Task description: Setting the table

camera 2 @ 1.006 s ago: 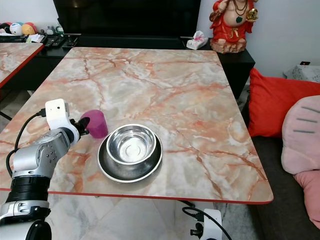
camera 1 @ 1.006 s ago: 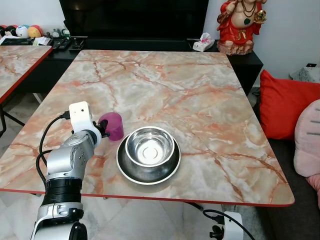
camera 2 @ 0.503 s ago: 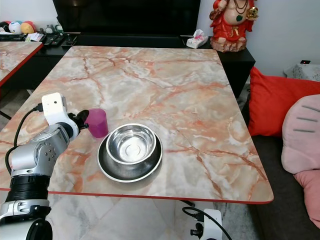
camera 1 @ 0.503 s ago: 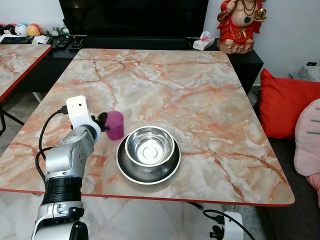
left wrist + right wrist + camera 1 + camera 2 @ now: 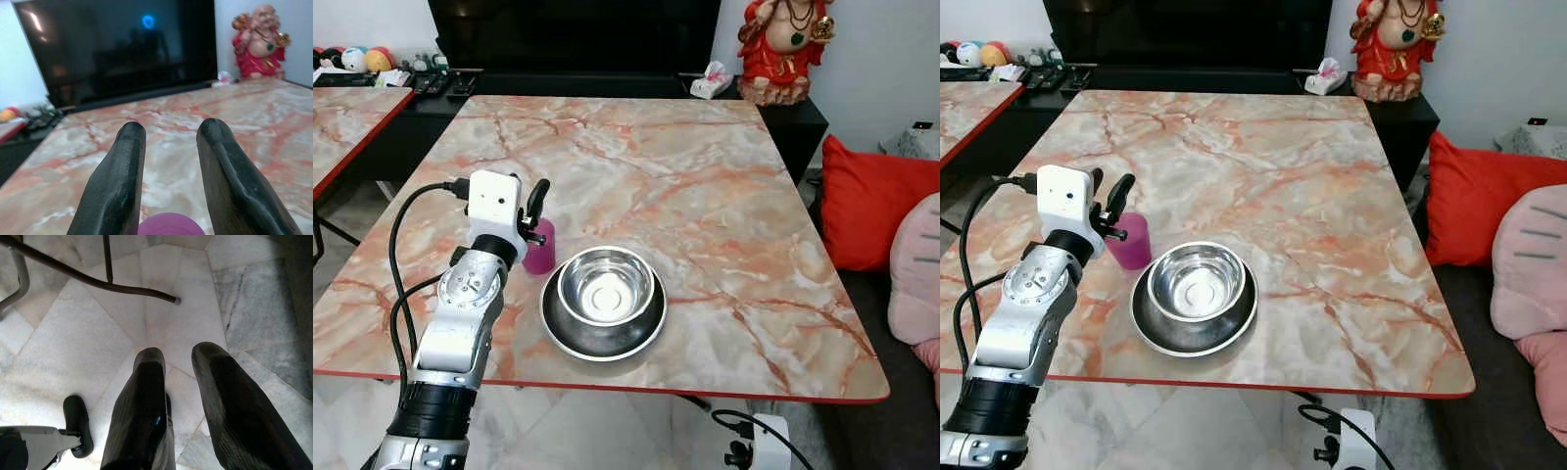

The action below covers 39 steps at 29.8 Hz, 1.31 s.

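marble counter (image 5: 705, 196) carries a purple cup (image 5: 539, 257) just left of a steel bowl (image 5: 605, 286) on its plate (image 5: 646, 333). left end effector (image 5: 538, 201) hovers above the cup, fingers parted, empty; right end effector (image 5: 181, 382) hangs parted over the floor.

Bowl (image 5: 606, 289) sits in plate (image 5: 603, 325) near front edge of table (image 5: 705, 176). Cup (image 5: 539, 257) just left of plate. Left gripper (image 5: 536, 208) above cup, fingers apart. Statue (image 5: 781, 49) and tissue box (image 5: 710, 82) behind table, far right. Cushion (image 5: 867, 201) right of table.
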Motion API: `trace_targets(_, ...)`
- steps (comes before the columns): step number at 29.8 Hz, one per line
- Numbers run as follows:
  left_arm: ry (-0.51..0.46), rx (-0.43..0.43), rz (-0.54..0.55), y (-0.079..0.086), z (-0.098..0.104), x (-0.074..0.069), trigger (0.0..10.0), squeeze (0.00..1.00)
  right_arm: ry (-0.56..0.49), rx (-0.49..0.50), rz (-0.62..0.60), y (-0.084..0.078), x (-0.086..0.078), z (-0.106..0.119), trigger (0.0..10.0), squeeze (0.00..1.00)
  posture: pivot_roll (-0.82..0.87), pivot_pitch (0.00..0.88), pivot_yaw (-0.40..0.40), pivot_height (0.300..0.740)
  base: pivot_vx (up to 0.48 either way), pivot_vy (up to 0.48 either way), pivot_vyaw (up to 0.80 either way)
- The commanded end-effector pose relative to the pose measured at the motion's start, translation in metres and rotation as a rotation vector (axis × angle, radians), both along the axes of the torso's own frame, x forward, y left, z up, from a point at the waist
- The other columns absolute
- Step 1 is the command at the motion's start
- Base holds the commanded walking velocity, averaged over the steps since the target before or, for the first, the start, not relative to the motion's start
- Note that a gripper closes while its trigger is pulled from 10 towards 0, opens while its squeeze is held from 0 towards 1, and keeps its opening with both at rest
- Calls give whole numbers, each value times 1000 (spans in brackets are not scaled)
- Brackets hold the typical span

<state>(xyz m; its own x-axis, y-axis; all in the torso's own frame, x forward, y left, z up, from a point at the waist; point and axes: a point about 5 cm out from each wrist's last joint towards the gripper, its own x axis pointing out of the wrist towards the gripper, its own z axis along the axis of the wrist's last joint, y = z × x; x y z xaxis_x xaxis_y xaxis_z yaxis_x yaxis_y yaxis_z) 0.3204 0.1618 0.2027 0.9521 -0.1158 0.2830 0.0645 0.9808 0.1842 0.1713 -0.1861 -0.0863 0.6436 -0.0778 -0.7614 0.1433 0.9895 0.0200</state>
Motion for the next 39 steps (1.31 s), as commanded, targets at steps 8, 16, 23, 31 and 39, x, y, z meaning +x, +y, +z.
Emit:
trace_targets(8, -50, -45, 56, -2, -6, -5, 10000, 0, -7, 8, -32, 1, -3, -1, 10000, 0, 41, 0, -5, 736, 0, 111, 0)
trace_targets(16, -69, -44, 59, -2, -7, -5, 10000, 0, -4, 8, -31, 1, -4, -1, 10000, 0, 44, 0, -4, 736, 0, 479, 0)
trace_targets(23, -89, -52, 64, -4, -4, -3, 10000, 0, -5, 9, -28, 2, -3, -1, 10000, 0, 44, 0, -1, 736, 0, 480, 0)
trace_targets(31, -105, -55, 73, -3, 0, -1, 10000, 0, -7, 10, -23, 1, -1, 0, 10000, 0, 59, 0, -4, 736, 0, 480, 0)
trace_targets(39, -113, -53, 87, -2, 1, -1, 10000, 0, -8, 9, -17, 0, 1, 0, 10000, 0, 56, 5, -5, 736, 0, 474, 0)
